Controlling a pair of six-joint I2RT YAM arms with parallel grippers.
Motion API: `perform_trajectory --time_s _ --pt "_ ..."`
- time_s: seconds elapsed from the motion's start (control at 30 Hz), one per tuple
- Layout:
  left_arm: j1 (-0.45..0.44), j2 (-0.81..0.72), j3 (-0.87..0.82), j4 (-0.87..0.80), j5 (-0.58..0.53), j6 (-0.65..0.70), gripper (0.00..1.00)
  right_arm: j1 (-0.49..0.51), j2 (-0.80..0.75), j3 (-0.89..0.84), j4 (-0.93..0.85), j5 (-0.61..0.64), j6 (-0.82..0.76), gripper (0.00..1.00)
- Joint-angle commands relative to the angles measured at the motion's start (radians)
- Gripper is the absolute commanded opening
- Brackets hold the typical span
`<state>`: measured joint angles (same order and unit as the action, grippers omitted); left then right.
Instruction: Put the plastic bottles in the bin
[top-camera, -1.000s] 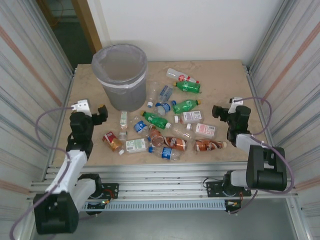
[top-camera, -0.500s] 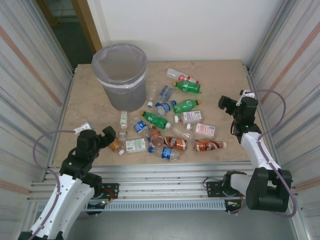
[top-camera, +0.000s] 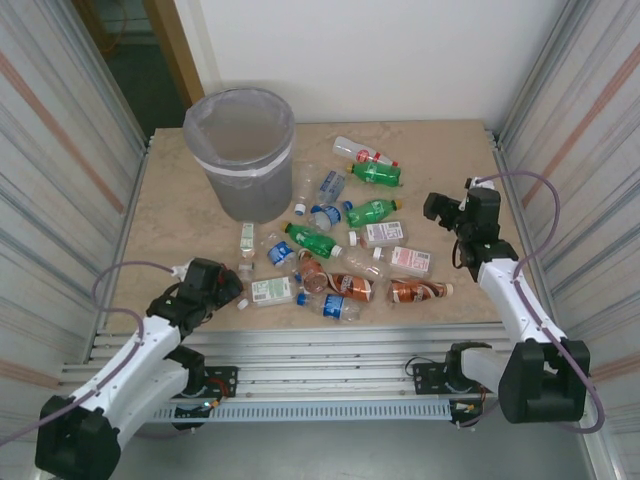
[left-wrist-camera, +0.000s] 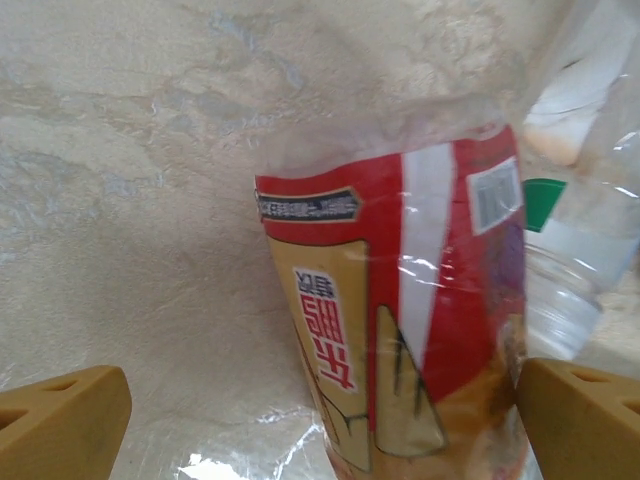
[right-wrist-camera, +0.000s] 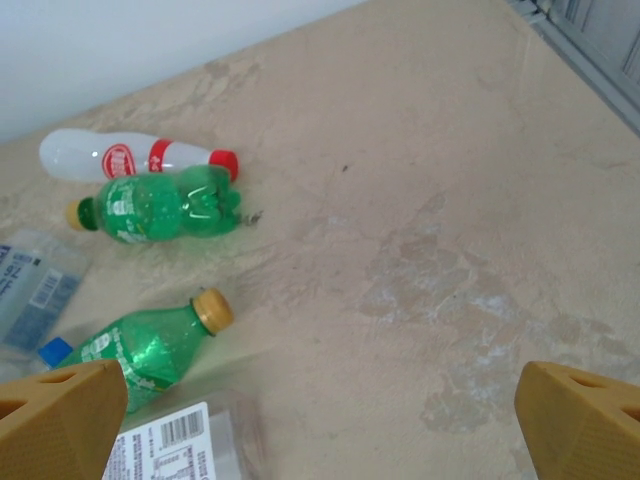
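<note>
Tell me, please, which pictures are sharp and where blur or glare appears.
Top external view: sharp and evenly lit. Left wrist view: the red-labelled bottle is very close and slightly soft, with glare on its clear plastic. Right wrist view: the far green bottle is sharp; the near edge blurs.

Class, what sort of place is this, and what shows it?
Probably a robotics lab test cell: a left arm and right arm bolted to an aluminium frame, panelled walls enclosing the table, crushed bottles scattered beside a bin.
</note>
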<state>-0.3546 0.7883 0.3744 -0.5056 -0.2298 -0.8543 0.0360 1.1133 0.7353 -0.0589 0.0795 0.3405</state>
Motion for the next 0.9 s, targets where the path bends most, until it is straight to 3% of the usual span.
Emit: perform_trajectory --time_s 0.0,0.23,0.4,0.57,0.8,0.87 --pt "0.034 0.048 -0.023 0.106 0.011 -0.005 0.99 0.022 -0.005 0.039 -0.024 0.031 0.026 0.98" --pt "0.109 0.144 -0.033 0.176 0.043 0.015 0.98 0.052 0.011 0.073 -0.043 0.058 0.026 0.98" --pt "0.159 0.201 -0.051 0.239 0.075 0.016 0.82 0.074 0.012 0.082 -0.049 0.086 0.029 0.98" --pt "0.174 0.241 -0.036 0.246 0.075 0.017 0.58 0.089 0.005 0.094 -0.061 0.115 0.032 0.98" --pt "0.175 0.193 0.037 0.183 0.062 0.075 0.4 0.093 -0.016 0.108 -0.081 0.128 0.04 0.98" --pt "0.175 0.157 0.09 0.143 0.047 0.118 0.39 0.093 -0.024 0.112 -0.093 0.134 0.044 0.98"
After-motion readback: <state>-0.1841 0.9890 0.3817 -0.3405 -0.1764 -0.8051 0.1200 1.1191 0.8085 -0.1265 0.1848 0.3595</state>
